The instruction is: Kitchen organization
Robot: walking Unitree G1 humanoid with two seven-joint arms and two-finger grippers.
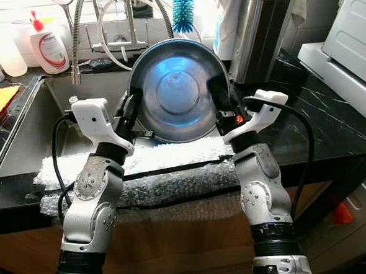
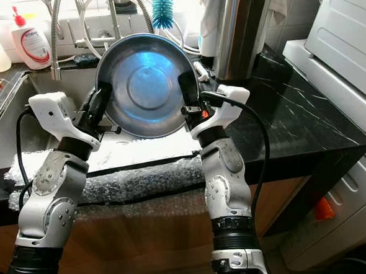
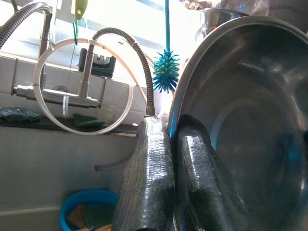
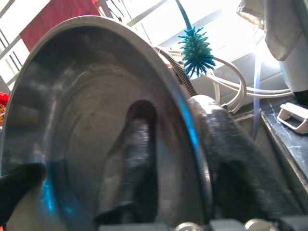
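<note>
**Steel bowl held on edge between both grippers, over the sink's near edge**

Left gripper (image 3: 168, 168): both black fingers pressed together on the left rim of the steel bowl (image 1: 176, 90), one finger (image 3: 147, 178) outside the rim, the other inside against the bowl wall. Closed on the rim.

Right gripper (image 4: 178, 159): clamped on the bowl's right rim. One finger (image 4: 137, 159) lies against the inner surface, the other behind the rim on the outside.

Bowl: tilted up on edge, open side facing the robot, held clear of the counter between the two grippers. It sits above the near edge of the sink (image 1: 21, 136), just beyond a strip of bubble wrap (image 1: 168, 173) laid along the front of the black counter (image 1: 321, 120).

Surroundings: faucet with coiled metal hose (image 1: 81, 25) on the far side of the sink. A teal bottle brush (image 1: 183, 13) hangs behind the bowl. A white bottle with red cap (image 1: 47, 42) stands far left. A tall steel canister (image 1: 260, 36) stands far right of the bowl. A white appliance (image 1: 356, 54) is at right.
</note>
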